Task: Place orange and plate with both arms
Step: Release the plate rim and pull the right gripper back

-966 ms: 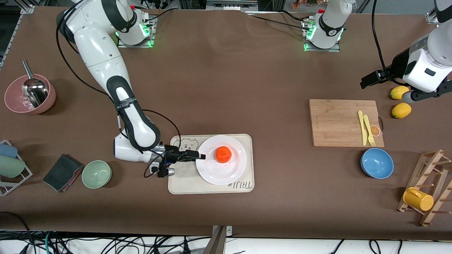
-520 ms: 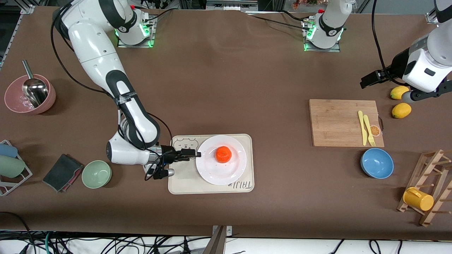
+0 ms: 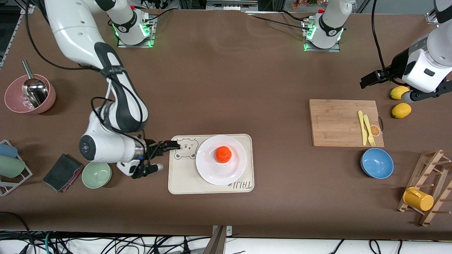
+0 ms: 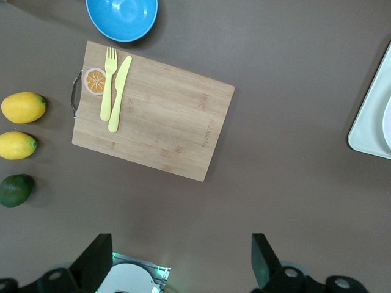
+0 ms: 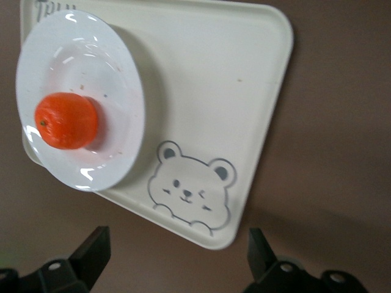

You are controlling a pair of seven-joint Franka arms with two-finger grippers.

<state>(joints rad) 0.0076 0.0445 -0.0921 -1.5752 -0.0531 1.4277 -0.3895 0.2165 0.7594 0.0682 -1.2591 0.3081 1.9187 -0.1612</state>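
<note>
Front view, right arm: had pulled back from the plate toward its own end of the table; right gripper (image 3: 172, 144) sat at the tray's edge by the bear print, fingers spread, holding nothing.
Left arm: waited over the lemons (image 3: 401, 110); left gripper (image 4: 177, 262) fingers spread wide, empty.
Tray (image 3: 183, 181): cream, bear face printed in one corner; lettering on the opposite edge looked like "TAIJI", not sure.
Plate (image 3: 212, 173): white, resting on the tray.
Orange (image 3: 223, 154): in the plate's middle.
Task read: release and retreat suggested placement was done.
Arm label: black band with text, unreadable.
</note>
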